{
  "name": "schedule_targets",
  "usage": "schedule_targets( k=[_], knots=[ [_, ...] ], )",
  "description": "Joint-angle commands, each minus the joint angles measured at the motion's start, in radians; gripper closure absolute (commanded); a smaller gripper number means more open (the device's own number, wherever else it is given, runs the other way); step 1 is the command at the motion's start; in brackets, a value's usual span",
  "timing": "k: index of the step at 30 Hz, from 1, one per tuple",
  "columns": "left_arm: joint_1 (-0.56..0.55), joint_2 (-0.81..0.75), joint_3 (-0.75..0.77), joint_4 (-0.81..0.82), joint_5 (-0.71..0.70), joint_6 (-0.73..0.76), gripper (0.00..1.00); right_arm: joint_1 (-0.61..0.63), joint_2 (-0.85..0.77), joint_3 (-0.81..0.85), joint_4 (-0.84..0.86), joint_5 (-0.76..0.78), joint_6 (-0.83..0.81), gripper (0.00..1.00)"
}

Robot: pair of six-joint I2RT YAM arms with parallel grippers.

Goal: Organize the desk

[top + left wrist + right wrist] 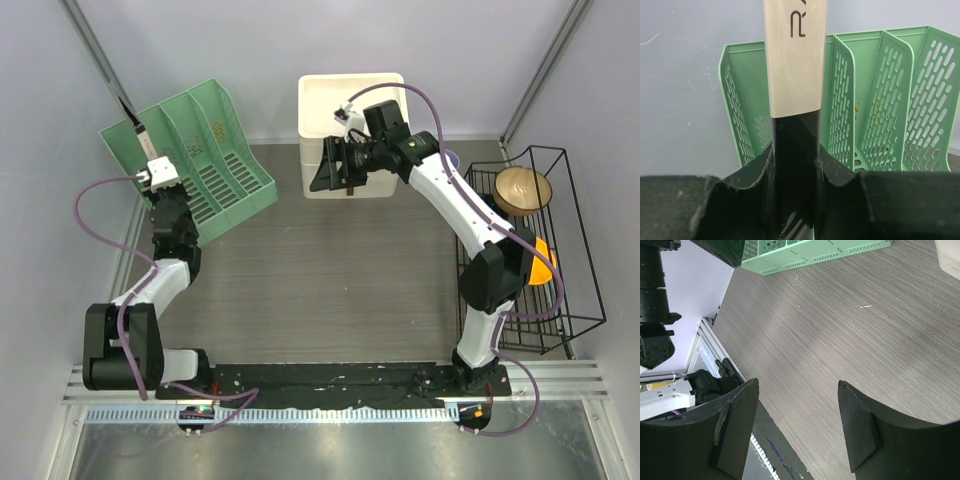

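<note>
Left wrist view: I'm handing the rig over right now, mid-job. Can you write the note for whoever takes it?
Left gripper: shut on a flat beige-and-black strip with lettering, held upright in front of the left slots of the green file sorter.
Right gripper: open and empty, above bare desk, by the white bin.
Done, as far as it shows: a wooden bowl and an orange object sit in the wire rack.
Left: the strip is not yet in a slot; placing it in the sorter looks like the next step.
</note>
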Motion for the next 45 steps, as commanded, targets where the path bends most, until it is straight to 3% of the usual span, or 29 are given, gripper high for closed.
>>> schedule_targets(
  k=[1,21,32,45],
  knots=[
    [0.003,0.014,-0.011,0.277,0.034,-0.009,1.00,-0.011,0.000,0.001,0.017,-0.035,-0.018,0.31],
    [0.088,0.213,-0.092,0.635,0.073,0.055,1.00,-0.011,0.040,-0.020,0.028,-0.090,-0.017,0.32],
    [0.158,0.255,-0.103,0.635,0.102,-0.034,1.00,-0.011,0.046,-0.043,0.037,-0.106,-0.020,0.32],
    [0.169,0.215,-0.086,0.633,0.119,-0.074,1.00,-0.011,0.078,-0.048,0.040,-0.135,-0.017,0.32]
  ],
)
